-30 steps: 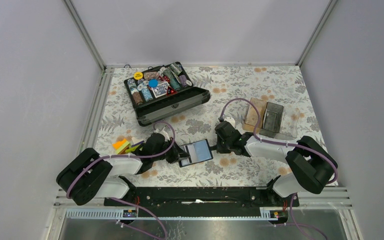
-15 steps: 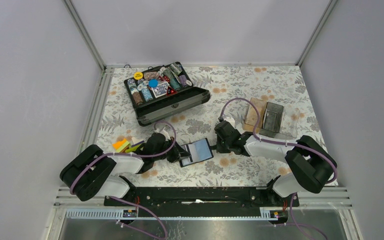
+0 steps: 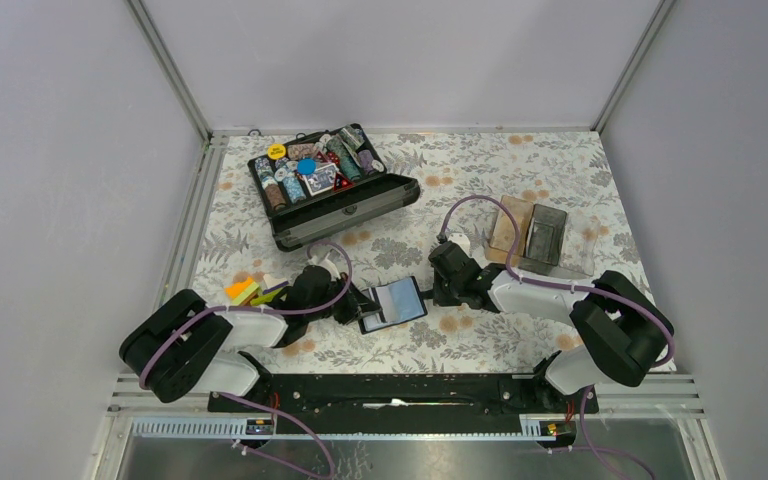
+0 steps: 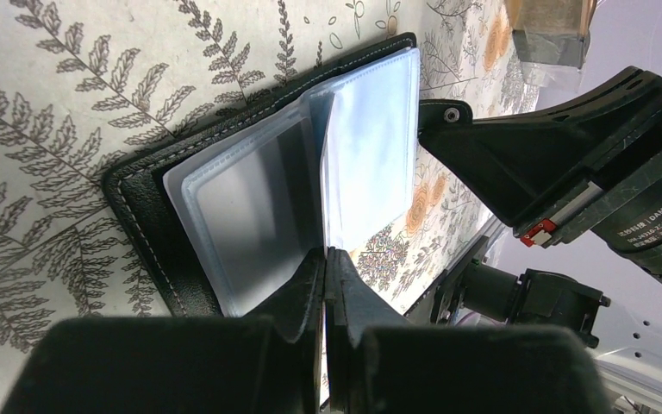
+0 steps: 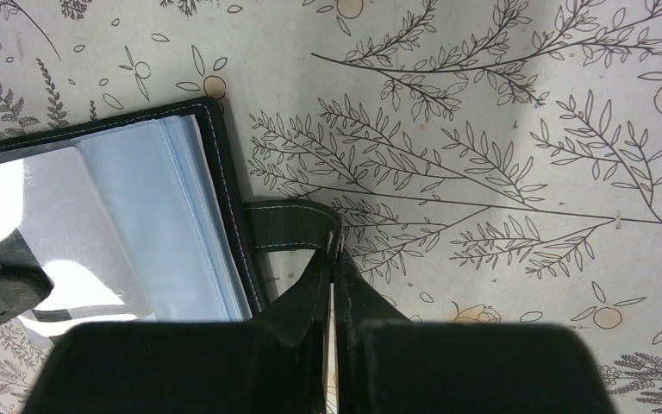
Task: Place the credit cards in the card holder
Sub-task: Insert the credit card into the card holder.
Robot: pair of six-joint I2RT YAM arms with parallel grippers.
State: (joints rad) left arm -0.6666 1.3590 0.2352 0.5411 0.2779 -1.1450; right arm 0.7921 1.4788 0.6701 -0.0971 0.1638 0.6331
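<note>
The card holder (image 3: 392, 304) lies open mid-frame on the counter (image 3: 520, 160). The left claw (image 4: 324, 256) pinches 1 clear sleeve (image 4: 259, 207); the right claw (image 5: 334, 250) is clamped on its strap (image 5: 289, 226). Credit cards (image 3: 243, 291) lie at centre left.

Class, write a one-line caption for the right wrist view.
Right pincer shut on the black strap of the open card holder on flowered tablecloth.

Each arm, the left arm (image 3: 175, 350) and the right arm (image 3: 615, 340), is black with white shells, black jaws and a looping purple cable (image 3: 465, 203). The right wrist housing shows a silver screw (image 4: 453, 113), a red tab (image 4: 539, 231) and white "DAMIAO" lettering (image 4: 655, 226).
</note>
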